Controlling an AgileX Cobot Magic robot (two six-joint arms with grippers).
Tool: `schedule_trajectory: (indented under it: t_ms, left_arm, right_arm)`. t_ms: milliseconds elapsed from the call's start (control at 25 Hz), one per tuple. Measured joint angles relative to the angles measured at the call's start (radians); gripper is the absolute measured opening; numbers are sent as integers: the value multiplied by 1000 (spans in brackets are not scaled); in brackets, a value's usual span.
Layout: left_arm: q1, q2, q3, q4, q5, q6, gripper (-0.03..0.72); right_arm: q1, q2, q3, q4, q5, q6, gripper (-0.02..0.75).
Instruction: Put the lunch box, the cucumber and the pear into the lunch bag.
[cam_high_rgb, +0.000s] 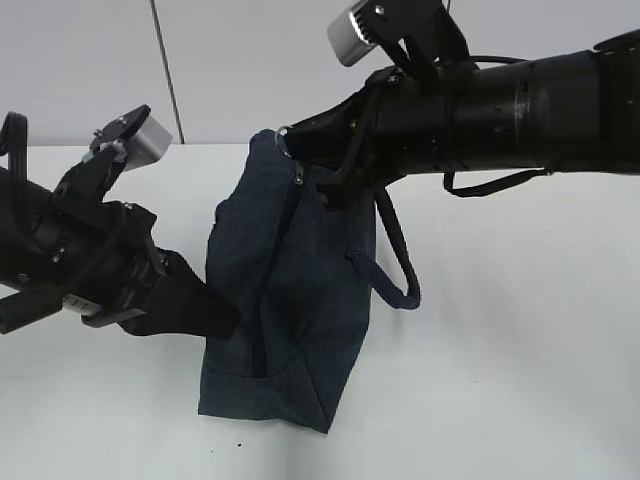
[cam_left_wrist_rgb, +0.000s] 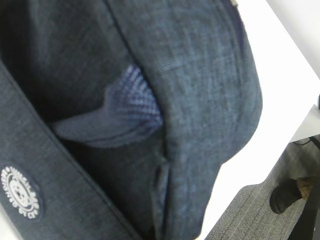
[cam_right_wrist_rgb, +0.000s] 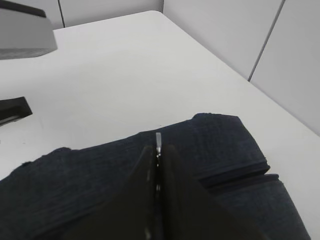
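The dark navy lunch bag (cam_high_rgb: 300, 300) stands upright mid-table, its rope handle (cam_high_rgb: 400, 270) hanging on the right side. My right gripper (cam_high_rgb: 300, 140) is at the bag's top corner, shut on the metal zipper pull (cam_right_wrist_rgb: 158, 142); its black fingers (cam_right_wrist_rgb: 175, 195) are pressed together over the bag's fabric (cam_right_wrist_rgb: 225, 145). My left gripper (cam_high_rgb: 228, 322) tapers to a closed point pinching the bag's lower left side. The left wrist view is filled with bag fabric (cam_left_wrist_rgb: 210, 100), and the fingers are hidden there. The lunch box, cucumber and pear are out of view.
The white table (cam_high_rgb: 520, 380) runs around the bag. In the left wrist view the table's edge gives way to grey floor (cam_left_wrist_rgb: 250, 210) with a dark shoe (cam_left_wrist_rgb: 287, 195). Grey wall panels stand behind the table (cam_right_wrist_rgb: 250, 30).
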Motion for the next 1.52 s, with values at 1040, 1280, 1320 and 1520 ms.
schedule_trajectory:
  t_ms: [1040, 1280, 1320, 1520]
  left_arm:
    - [0, 0, 0, 71, 47, -33, -11]
    - [0, 0, 0, 123, 49, -109, -11]
    - [0, 0, 0, 128, 48, -117, -11]
    - [0, 0, 0, 130, 48, -124, -11]
  right_arm:
    - [-211, 299, -258, -26, 307, 238, 6]
    - [-238, 380, -352, -80, 351, 336, 6]
    - [-242, 392, -365, -87, 360, 352, 6]
    - [-252, 425, -393, -99, 413, 396, 6]
